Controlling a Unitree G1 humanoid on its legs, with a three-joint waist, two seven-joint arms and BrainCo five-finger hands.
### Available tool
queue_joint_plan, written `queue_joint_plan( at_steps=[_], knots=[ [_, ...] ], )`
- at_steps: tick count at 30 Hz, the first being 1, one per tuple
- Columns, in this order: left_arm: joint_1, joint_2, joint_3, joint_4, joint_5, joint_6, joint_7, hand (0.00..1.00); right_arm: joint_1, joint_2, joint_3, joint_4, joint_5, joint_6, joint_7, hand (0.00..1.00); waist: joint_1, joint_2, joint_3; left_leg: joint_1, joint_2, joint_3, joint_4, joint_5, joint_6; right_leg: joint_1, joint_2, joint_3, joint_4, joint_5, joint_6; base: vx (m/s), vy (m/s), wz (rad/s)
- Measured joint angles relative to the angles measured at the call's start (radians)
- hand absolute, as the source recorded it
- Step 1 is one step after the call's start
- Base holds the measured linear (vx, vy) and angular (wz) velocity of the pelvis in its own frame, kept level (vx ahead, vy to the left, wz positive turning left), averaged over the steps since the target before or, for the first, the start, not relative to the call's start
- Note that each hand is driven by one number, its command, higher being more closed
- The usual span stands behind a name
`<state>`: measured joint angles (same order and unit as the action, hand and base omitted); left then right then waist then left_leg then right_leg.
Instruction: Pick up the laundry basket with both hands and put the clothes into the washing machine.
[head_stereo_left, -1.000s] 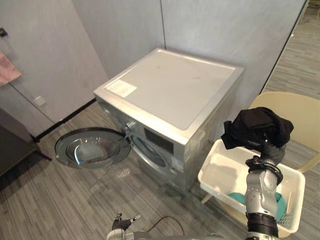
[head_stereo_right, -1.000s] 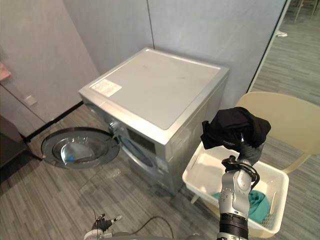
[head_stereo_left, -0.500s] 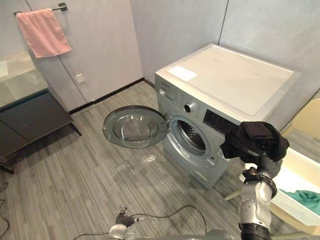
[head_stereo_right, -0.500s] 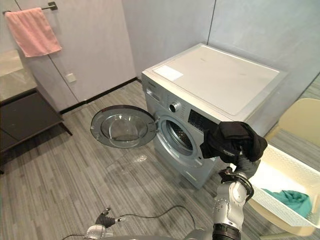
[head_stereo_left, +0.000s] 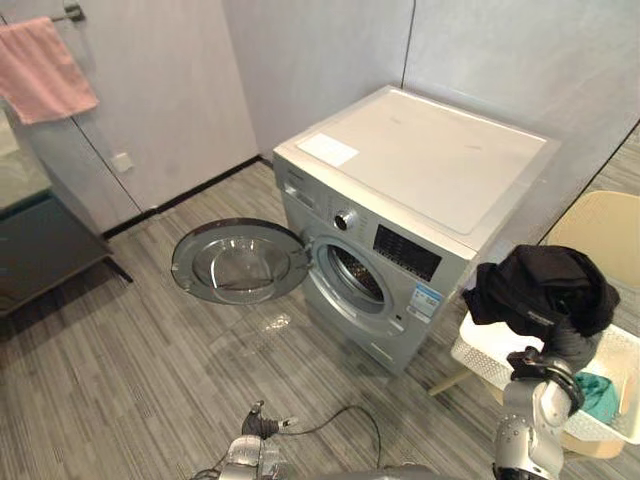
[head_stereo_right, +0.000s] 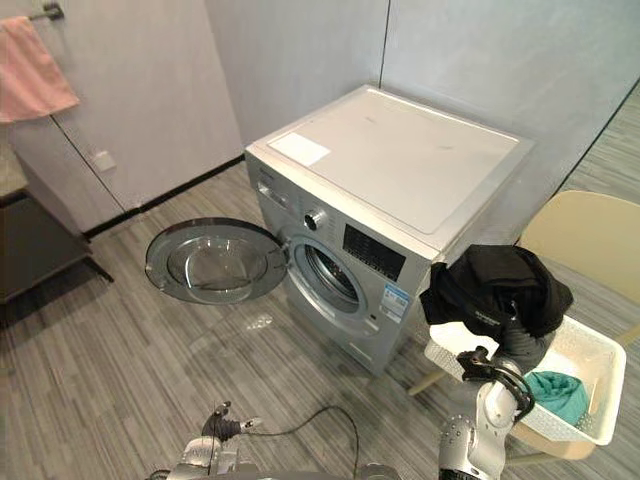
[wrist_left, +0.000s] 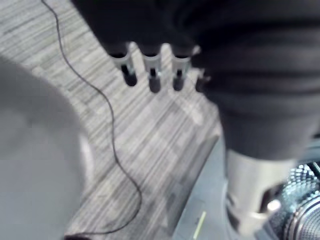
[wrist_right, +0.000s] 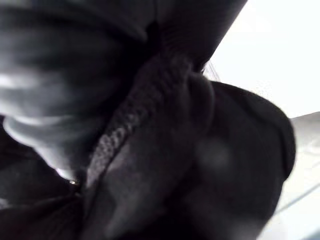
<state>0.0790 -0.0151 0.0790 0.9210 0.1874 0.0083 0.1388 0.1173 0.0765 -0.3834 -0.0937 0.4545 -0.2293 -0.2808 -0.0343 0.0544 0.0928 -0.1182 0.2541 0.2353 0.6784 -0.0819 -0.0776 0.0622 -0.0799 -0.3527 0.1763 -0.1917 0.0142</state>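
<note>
The view has swung round over the last second. It looked down on the lid and the basket then; it faces the machine's front now, with the mouth of the drum in sight. That is the camera turning, not the things moving. It suggests the step in hand is carrying one garment towards the drum, with the loading itself not yet done.

Nearest, low over the grey plank floor (head_stereo_left: 130, 350), the left hand (head_stereo_left: 260, 428) hangs idle, its fingers (wrist_left: 152, 70) straight and relaxed with nothing in them.

To the right, the right hand (head_stereo_left: 563, 343) stands raised on an upright forearm with the black garment (head_stereo_left: 540, 290) bunched on top of it. The cloth swallows the hand, and its wrist view gives what looks like dark fabric, so how it grips cannot be told.

Just behind it, the white laundry basket (head_stereo_left: 478, 358) sits on a beige chair (head_stereo_left: 600, 225), held by neither hand, with a teal cloth (head_stereo_right: 555, 392) inside.

Beyond stands the silver washing machine (head_stereo_left: 430, 170), its round door (head_stereo_left: 235, 262) swung wide to the left and the drum opening (head_stereo_left: 355, 275) clear, well apart from the garment.

Farthest, a pink towel (head_stereo_left: 45, 70) hangs on the wall.
</note>
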Motion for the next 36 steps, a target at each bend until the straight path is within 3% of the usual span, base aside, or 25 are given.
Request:
queue_joint_plan(
  at_steps=[1, 3, 5, 6, 8, 11, 12, 13, 14, 16, 17, 20, 29, 32, 36],
  knots=[
    [0.011, 0.0, 0.003, -0.001, -0.001, -0.002, 0.001, 0.0, 0.0, -0.001, 0.016, -0.002, 0.006, 0.0, 0.002, 1.0, 0.002, 0.01, 0.001, -0.005, 0.012, -0.003, 0.045, 0.036, -0.046, 0.013, 0.004, 0.03, 0.001, 0.003, -0.004, 0.06, -0.006, -0.51],
    [0.021, 0.007, 0.003, -0.007, -0.002, -0.012, 0.012, 0.0, 0.002, 0.0, 0.03, -0.01, 0.007, 0.0, 0.001, 1.0, 0.016, 0.001, 0.006, -0.021, 0.013, 0.002, 0.093, 0.088, -0.016, 0.023, -0.013, 0.09, -0.014, 0.004, -0.01, 0.1, 0.004, -0.74],
    [0.031, 0.011, 0.023, -0.008, -0.011, -0.02, 0.016, 0.0, 0.0, 0.003, 0.033, -0.009, 0.009, -0.001, 0.001, 1.0, 0.024, -0.001, 0.008, -0.035, 0.029, -0.001, 0.074, 0.005, 0.004, -0.007, -0.026, 0.162, -0.01, 0.013, -0.013, 0.09, 0.028, -0.99],
    [0.035, 0.011, 0.034, -0.007, -0.012, -0.02, 0.016, 0.0, 0.0, 0.002, 0.035, -0.007, 0.009, -0.001, 0.0, 1.0, 0.023, -0.002, 0.008, -0.034, 0.041, -0.007, 0.05, -0.003, 0.003, -0.014, -0.029, 0.18, -0.008, 0.02, -0.01, 0.1, 0.067, -1.05],
    [0.04, 0.012, 0.091, 0.001, -0.033, -0.019, 0.017, 0.0, 0.0, 0.002, 0.052, -0.005, 0.029, -0.001, 0.001, 1.0, 0.021, 0.0, 0.009, -0.006, 0.111, -0.055, -0.126, -0.002, 0.007, -0.043, -0.034, 0.217, 0.012, 0.047, 0.031, 0.12, 0.134, -0.99],
    [0.041, 0.012, 0.122, 0.024, -0.09, -0.015, 0.02, 0.0, 0.007, -0.024, 0.046, -0.004, 0.033, -0.001, 0.003, 1.0, 0.0, 0.004, 0.009, 0.005, 0.114, -0.122, -0.315, 0.032, 0.009, -0.066, -0.063, 0.228, 0.061, 0.043, 0.074, 0.18, 0.323, -0.42],
    [0.042, 0.0, 0.12, 0.03, -0.098, -0.014, 0.02, 0.0, 0.007, -0.046, 0.038, -0.008, 0.034, -0.001, 0.005, 1.0, -0.01, 0.036, 0.011, 0.004, 0.112, -0.124, -0.361, 0.17, 0.018, -0.067, -0.061, 0.225, 0.082, 0.028, 0.106, 0.16, 0.328, -0.05],
    [0.041, -0.002, 0.118, 0.033, -0.096, -0.014, 0.019, 0.0, 0.007, -0.052, 0.033, -0.006, 0.034, -0.002, 0.009, 1.0, -0.011, 0.051, 0.009, 0.007, 0.115, -0.109, -0.354, 0.133, -0.021, -0.063, -0.063, 0.228, 0.093, 0.016, 0.127, 0.18, 0.396, 0.18],
    [0.036, 0.003, 0.107, 0.036, -0.095, -0.015, 0.018, 0.0, 0.02, -0.034, 0.029, -0.005, 0.033, 0.0, 0.017, 1.0, -0.018, 0.033, 0.009, 0.027, 0.081, -0.112, -0.372, 0.09, -0.076, -0.065, -0.099, 0.221, 0.115, 0.01, 0.143, 0.16, 0.379, 0.4],
    [0.023, 0.024, 0.073, 0.031, -0.085, -0.015, 0.015, 0.0, 0.035, -0.006, 0.043, -0.004, 0.03, 0.01, 0.032, 1.0, -0.019, -0.011, 0.016, 0.036, 0.02, -0.095, -0.423, 0.083, -0.084, -0.063, -0.158, 0.21, 0.106, 0.026, 0.164, 0.12, 0.349, 0.52],
    [0.015, 0.038, 0.043, 0.029, -0.068, -0.016, 0.015, 0.0, 0.034, -0.005, 0.07, -0.004, 0.025, 0.022, 0.053, 1.0, -0.005, -0.028, 0.023, 0.055, -0.019, -0.085, -0.467, 0.083, -0.084, -0.042, -0.19, 0.199, 0.068, 0.053, 0.179, 0.08, 0.277, 0.36],
    [0.029, 0.048, 0.02, 0.011, -0.058, -0.019, 0.016, 0.0, 0.026, -0.007, 0.134, -0.004, 0.023, 0.036, 0.091, 1.0, 0.003, -0.032, 0.026, 0.117, -0.064, -0.044, -0.544, 0.083, -0.085, -0.002, -0.232, 0.191, 0.013, 0.08, 0.202, 0.05, 0.162, 0.1],
    [0.02, 0.052, -0.034, 0.024, -0.038, -0.028, 0.014, 0.0, 0.184, -0.032, 0.295, 0.044, 0.006, 0.07, 0.202, 1.0, 0.004, -0.032, 0.029, 0.138, -0.05, -0.006, -0.611, 0.075, -0.095, -0.019, -0.215, 0.199, -0.005, 0.091, 0.233, -0.04, 0.0, -0.09],
    [0.018, 0.051, -0.028, 0.04, -0.036, -0.029, 0.014, 0.0, 0.257, -0.087, 0.444, 0.164, 0.007, 0.108, 0.278, 1.0, 0.007, -0.034, 0.028, 0.167, -0.049, 0.016, -0.631, 0.079, -0.099, -0.018, -0.213, 0.215, -0.006, 0.091, 0.236, -0.06, 0.001, -0.16],
    [0.016, 0.045, -0.003, 0.041, -0.036, -0.035, 0.015, 0.0, 0.271, -0.104, 0.525, 0.343, -0.006, 0.154, 0.344, 1.0, 0.024, -0.04, 0.032, 0.159, -0.044, 0.008, -0.643, 0.093, -0.102, -0.029, -0.209, 0.198, -0.003, 0.092, 0.237, -0.06, -0.016, 0.01]
  ],
)
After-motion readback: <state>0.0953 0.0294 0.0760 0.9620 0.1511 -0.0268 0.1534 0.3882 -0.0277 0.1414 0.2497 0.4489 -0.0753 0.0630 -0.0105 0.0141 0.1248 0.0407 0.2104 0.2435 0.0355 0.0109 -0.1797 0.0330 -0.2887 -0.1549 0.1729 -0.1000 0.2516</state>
